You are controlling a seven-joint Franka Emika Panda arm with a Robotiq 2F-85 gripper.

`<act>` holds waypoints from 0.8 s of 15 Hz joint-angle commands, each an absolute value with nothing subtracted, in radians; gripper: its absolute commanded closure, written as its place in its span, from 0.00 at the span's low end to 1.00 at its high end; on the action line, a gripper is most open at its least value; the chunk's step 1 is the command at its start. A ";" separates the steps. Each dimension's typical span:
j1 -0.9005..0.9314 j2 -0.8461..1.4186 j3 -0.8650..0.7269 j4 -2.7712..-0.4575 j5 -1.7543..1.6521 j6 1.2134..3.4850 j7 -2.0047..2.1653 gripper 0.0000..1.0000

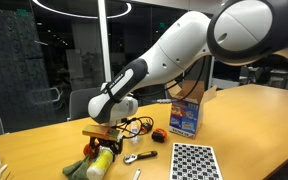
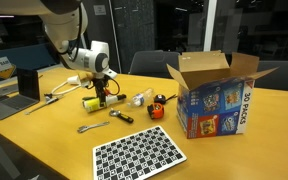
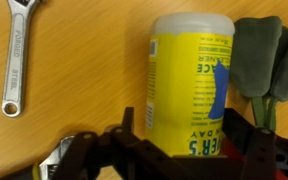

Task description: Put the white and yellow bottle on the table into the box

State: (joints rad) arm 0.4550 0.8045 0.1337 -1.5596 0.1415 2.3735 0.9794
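White and yellow bottle (image 3: 189, 80) lies on its side on the table (image 2: 44, 140), touching a dark green cloth (image 3: 264, 55), well apart from the box (image 2: 219, 95). Gripper (image 1: 102, 138) straddles it, jaws spread wide, clamping nothing.

Yellow bottle (image 3: 189, 85) with blue print and a white end. Light-wood table (image 2: 234, 155). Brown box (image 2: 219, 95), blue and red front. Black-and-white checkered board (image 2: 139, 155). Silver wrench (image 3: 17, 60). Dull green cloth (image 3: 259, 60). Orange tape measure (image 2: 157, 108). White and black arm (image 1: 184, 45).
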 commanded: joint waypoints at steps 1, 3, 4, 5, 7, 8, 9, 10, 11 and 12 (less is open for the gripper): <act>0.440 0.834 0.156 -1.519 0.163 2.349 0.951 0.42; 0.438 0.835 0.159 -1.520 0.168 2.345 0.950 0.52; 0.437 0.835 0.159 -1.522 0.169 2.343 0.949 0.53; 0.435 0.831 0.159 -1.524 0.170 2.339 0.948 0.53; 0.431 0.808 0.150 -1.540 0.160 2.313 0.946 0.53; 0.428 0.787 0.139 -1.553 0.151 2.293 0.949 0.53; 0.422 0.755 0.125 -1.574 0.142 2.271 0.955 0.53; 0.420 0.737 0.112 -1.583 0.131 2.253 0.962 0.53; 0.414 0.694 0.097 -1.608 0.120 2.234 0.967 0.53; 0.410 0.674 0.085 -1.617 0.110 2.221 0.971 0.53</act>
State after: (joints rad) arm 0.4278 0.7878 0.1135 -1.5577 0.1359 2.2798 0.9682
